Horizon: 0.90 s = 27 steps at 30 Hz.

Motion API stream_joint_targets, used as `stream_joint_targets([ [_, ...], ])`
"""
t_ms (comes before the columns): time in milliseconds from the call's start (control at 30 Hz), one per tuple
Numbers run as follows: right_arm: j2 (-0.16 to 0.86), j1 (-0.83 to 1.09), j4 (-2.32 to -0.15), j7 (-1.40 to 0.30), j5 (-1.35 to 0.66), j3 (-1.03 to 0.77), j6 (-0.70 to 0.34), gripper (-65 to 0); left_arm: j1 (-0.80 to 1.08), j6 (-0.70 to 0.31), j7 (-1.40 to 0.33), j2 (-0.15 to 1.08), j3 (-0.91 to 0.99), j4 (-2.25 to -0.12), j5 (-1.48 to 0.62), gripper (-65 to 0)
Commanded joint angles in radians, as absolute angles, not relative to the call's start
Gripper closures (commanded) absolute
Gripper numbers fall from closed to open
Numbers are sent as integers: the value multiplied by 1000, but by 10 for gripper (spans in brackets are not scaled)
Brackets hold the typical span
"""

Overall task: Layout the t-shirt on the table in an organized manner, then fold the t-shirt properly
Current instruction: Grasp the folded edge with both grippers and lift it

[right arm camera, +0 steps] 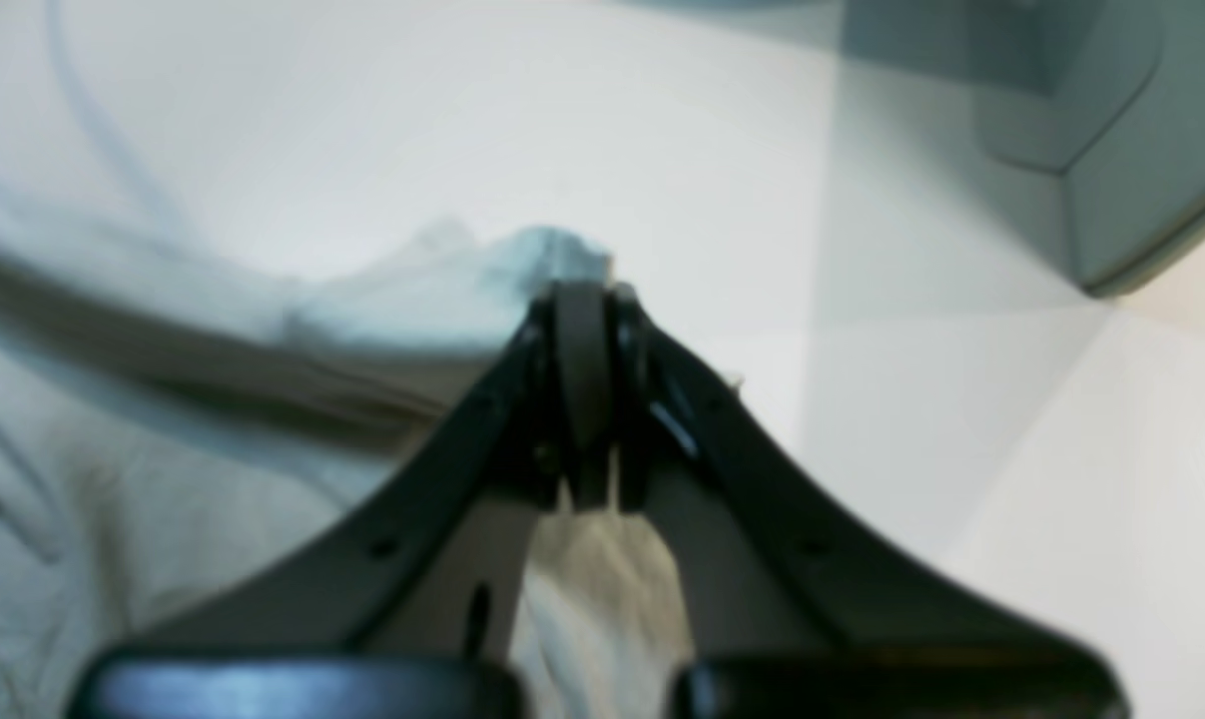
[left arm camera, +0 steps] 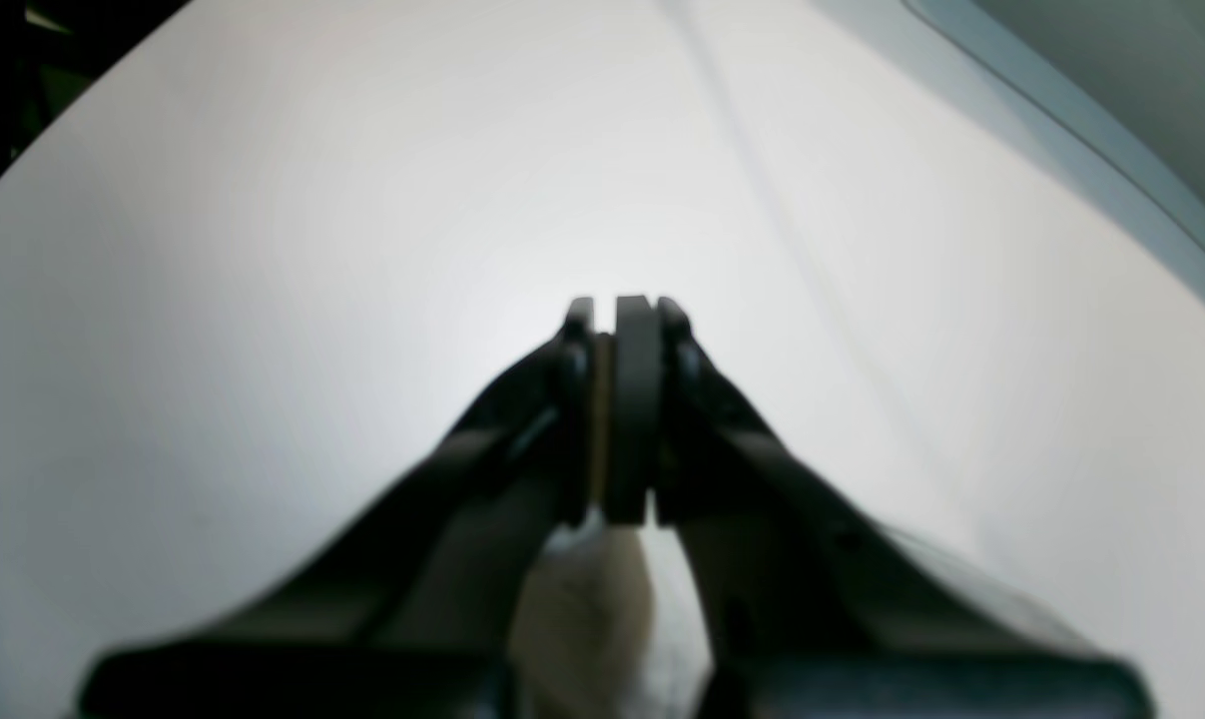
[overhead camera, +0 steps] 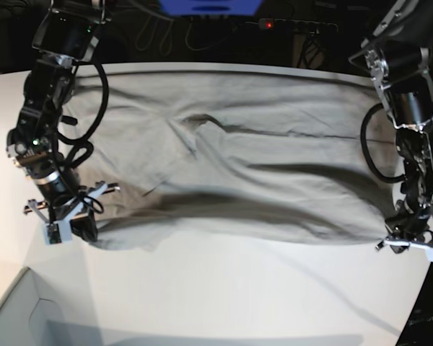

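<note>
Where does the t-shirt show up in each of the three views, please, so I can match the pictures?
Left wrist: only a small pale bunch of the t-shirt behind the shut left gripper.
Right wrist: it fills the left half, its edge pinched in the right gripper.
Base: spread wide across the middle, held at both lower corners.
Shared landmark: the white table.

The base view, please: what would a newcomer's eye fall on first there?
First, the beige-grey t-shirt, stretched wide across the white table and sagging in long creases. Next, the two black arms at its ends: the left pincer on the view's right and the right pincer on its left, each shut on the near edge.
</note>
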<state>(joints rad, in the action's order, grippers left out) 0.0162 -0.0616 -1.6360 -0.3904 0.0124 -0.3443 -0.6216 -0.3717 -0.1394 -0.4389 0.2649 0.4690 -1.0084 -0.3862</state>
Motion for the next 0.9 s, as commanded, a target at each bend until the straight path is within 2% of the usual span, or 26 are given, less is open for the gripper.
stream_joint_targets([
  [0, 21, -68, -1670, -357, -7, -344, -634, 0, -397, -147, -414, 285, 472, -1030, -394, 0],
  [233, -12, 56, -1837, -358, -7, -337, -634, 0, -367, -147, -414, 285, 473, -1038, -394, 0],
  [467, -91, 199, -1982, -357, -7, -337, -634, 0, -292, -147, -409, 285, 475, -1150, -397, 0],
  [733, -140, 367, -2018, -354, -7, -335, -634, 0, -183, -147, -409, 292, 475, -1230, -522, 0],
  [867, -140, 447, -2018, -283, -7, -337, -634, 0, -133, -147, -409, 288, 475, -1245, -542, 0],
])
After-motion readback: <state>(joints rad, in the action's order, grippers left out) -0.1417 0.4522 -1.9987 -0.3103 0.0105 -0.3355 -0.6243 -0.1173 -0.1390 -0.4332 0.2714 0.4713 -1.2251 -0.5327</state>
